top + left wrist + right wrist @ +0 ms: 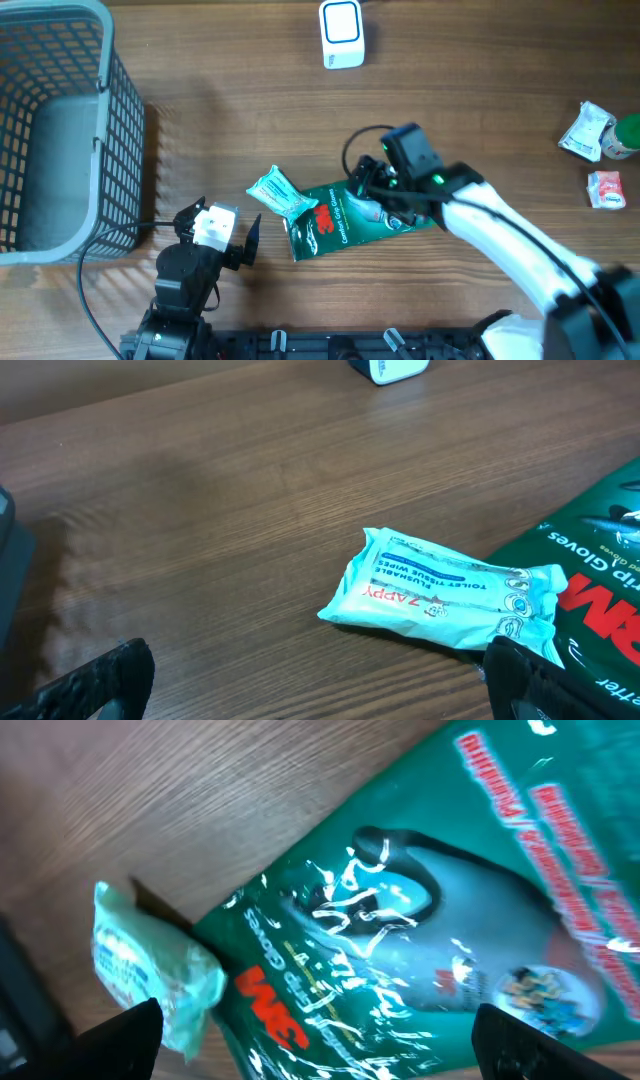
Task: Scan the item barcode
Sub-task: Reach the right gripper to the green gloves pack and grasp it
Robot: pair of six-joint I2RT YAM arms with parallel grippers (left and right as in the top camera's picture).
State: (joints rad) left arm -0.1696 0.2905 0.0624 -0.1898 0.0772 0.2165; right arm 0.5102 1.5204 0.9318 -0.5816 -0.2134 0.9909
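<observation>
The right arm (510, 235) is white with a black wrist (412, 150), green light (437, 180) and looped cable (347, 152); the left arm (180, 275) is black.

basket (122, 160): far left | scanner (342, 33): rear centre | wipes pack (275, 192): touching gloves pack (335, 222), its left

Wooden table (200, 60) bears basket (122, 130), scanner (341, 33), glove pack (335, 225), wipes packet (276, 194).
</observation>
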